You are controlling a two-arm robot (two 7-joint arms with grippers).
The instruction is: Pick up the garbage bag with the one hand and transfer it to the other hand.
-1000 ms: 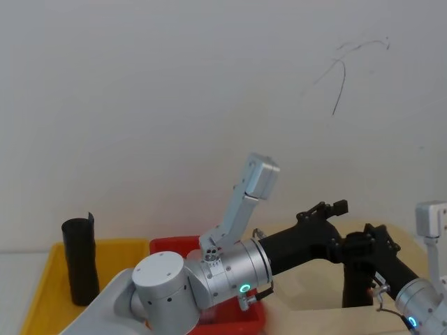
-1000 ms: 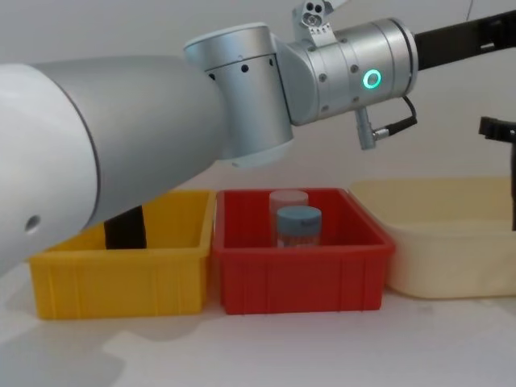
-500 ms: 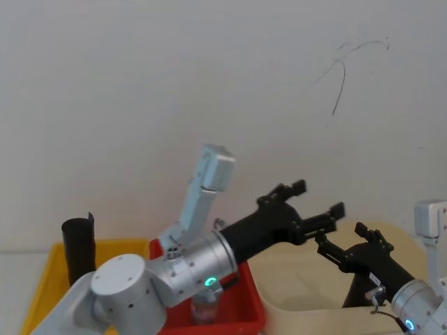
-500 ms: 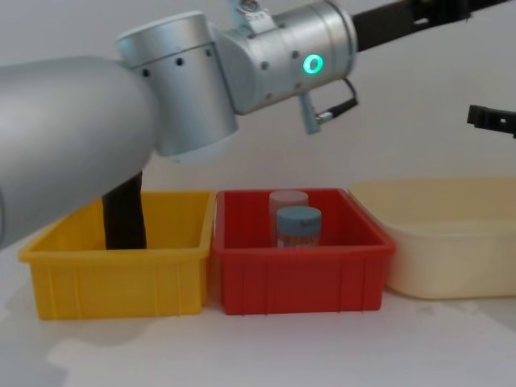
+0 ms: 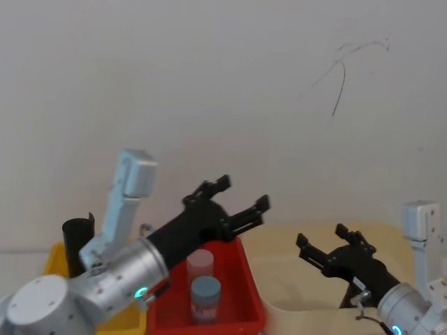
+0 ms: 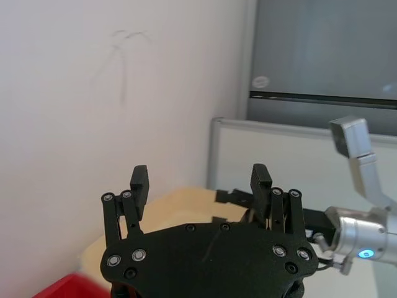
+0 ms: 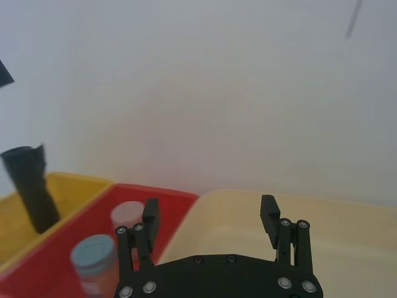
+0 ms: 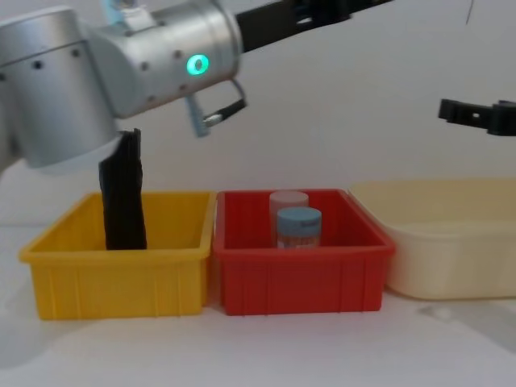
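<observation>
Black crinkled-film garbage bag roll [image 8: 123, 193] stands upright in the yellow plastic bin [image 8: 121, 282], leftward of both tools. The nearer left tool [image 5: 243, 193] and the right tool [image 5: 322, 235] both gape wide, empty.

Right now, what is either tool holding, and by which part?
Nothing: left tool and right tool hang open, empty; garbage bag stands in the yellow bin.

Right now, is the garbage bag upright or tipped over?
Upright: the garbage bag stands on end in the yellow bin, rising well above its wall.
</observation>
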